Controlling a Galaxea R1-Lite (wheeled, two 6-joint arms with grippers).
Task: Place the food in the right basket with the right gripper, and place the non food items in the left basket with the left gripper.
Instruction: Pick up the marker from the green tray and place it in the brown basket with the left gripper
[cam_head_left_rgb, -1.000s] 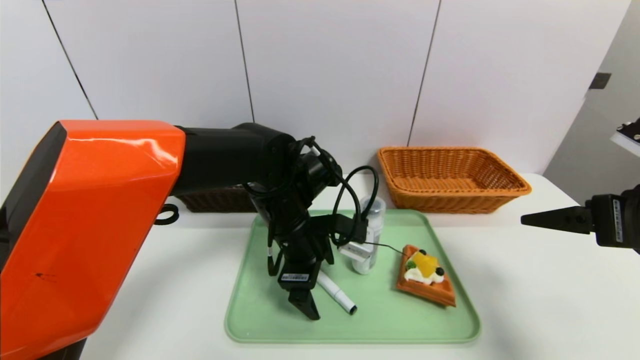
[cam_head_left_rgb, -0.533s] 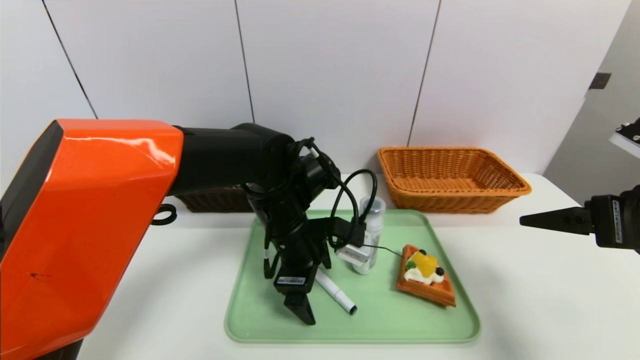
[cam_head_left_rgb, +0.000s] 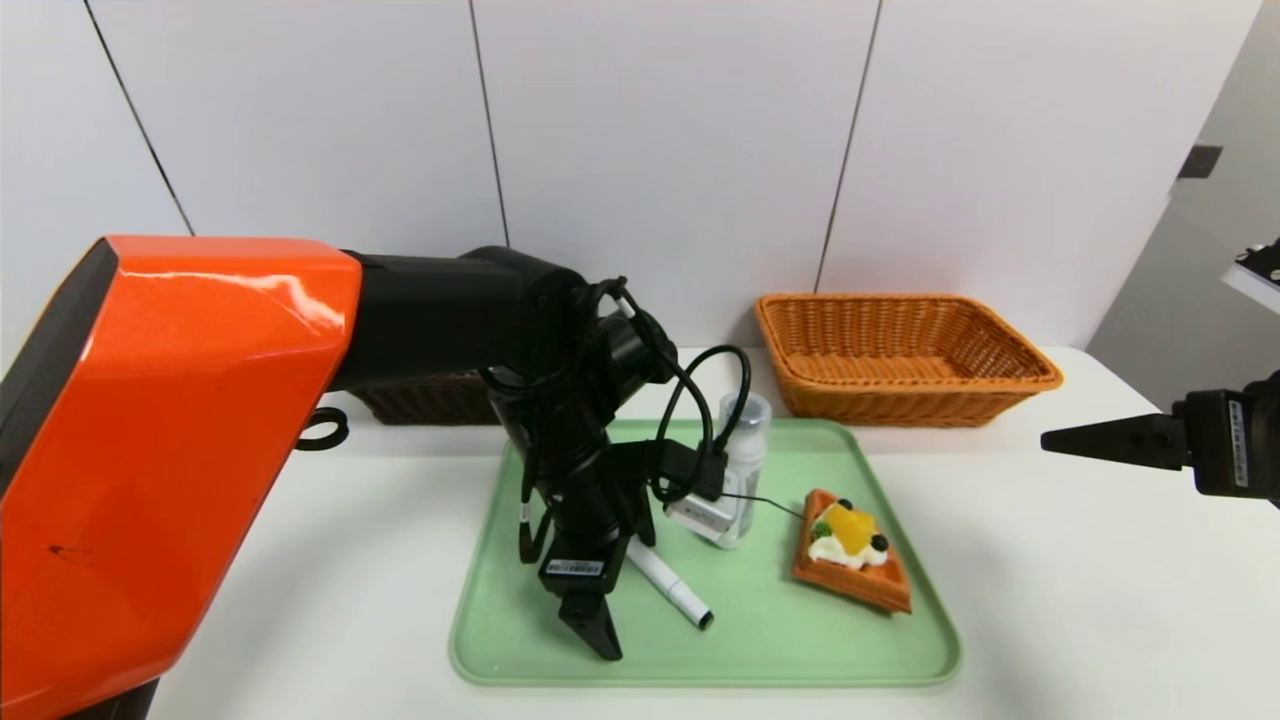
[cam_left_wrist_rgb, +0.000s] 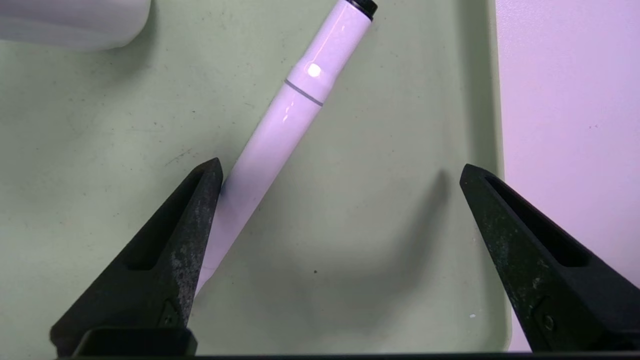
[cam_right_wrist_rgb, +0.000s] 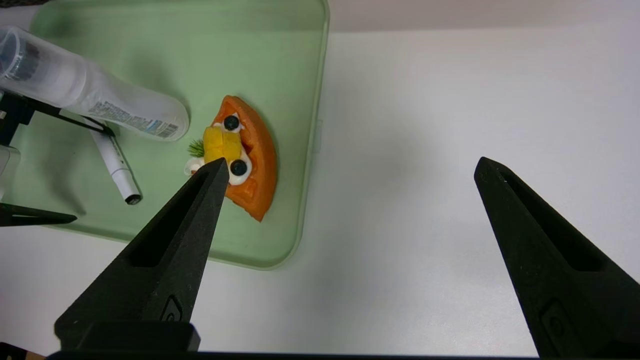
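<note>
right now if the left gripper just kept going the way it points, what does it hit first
Most likely the green tray: the open left gripper points steeply down at bare tray floor, with the white marker beside one finger. Contact with the marker is unclear.

Left gripper (cam_head_left_rgb: 592, 628) points down at the green tray (cam_head_left_rgb: 520, 655), lower centre — beside a white pen (cam_head_left_rgb: 672, 588); waffle (cam_head_left_rgb: 853, 563) lies right.
</note>
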